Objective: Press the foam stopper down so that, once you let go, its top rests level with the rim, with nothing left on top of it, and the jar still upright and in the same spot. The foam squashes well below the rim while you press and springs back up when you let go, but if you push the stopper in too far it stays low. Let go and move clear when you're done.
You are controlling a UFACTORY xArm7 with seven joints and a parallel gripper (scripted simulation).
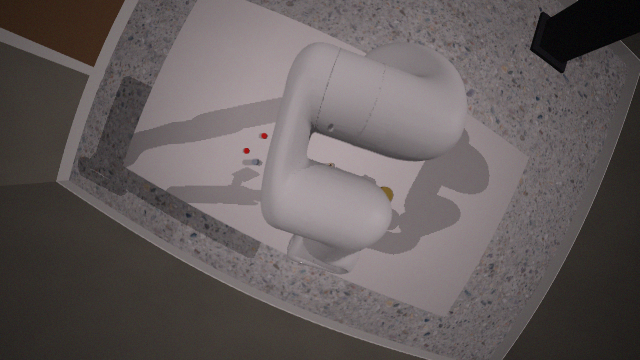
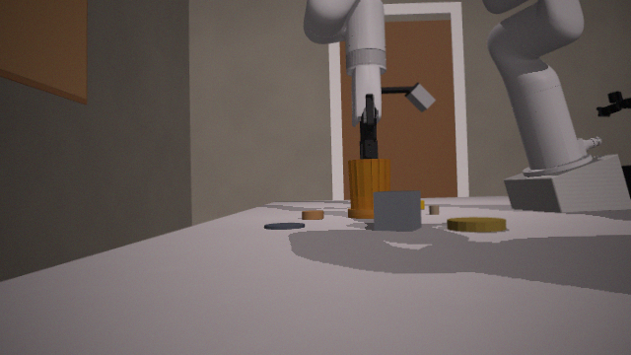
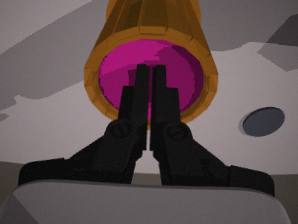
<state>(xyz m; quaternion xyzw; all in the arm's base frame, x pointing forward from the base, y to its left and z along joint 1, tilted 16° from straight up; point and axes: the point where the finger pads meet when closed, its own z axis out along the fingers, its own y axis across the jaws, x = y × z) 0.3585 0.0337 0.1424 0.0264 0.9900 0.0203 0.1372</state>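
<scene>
An orange ribbed jar (image 2: 369, 187) stands upright on the white table top. In the wrist view the jar (image 3: 152, 50) shows its magenta foam stopper (image 3: 149, 82) inside the rim, its top below the rim's edge. My gripper (image 3: 150, 83) is shut, fingers together, with the tips pressing on the middle of the stopper. In the side view the black fingers (image 2: 369, 148) reach straight down into the jar's mouth, and the stopper is hidden behind the jar wall. In the overhead view the arm (image 1: 345, 150) covers the jar.
A grey cube (image 2: 396, 210) stands just in front of the jar. A flat yellow disc (image 2: 476, 224), a dark disc (image 2: 284, 226), a small brown disc (image 2: 313, 214) and a small tan peg (image 2: 434, 209) lie around it. The arm's base (image 2: 567, 189) is at the right.
</scene>
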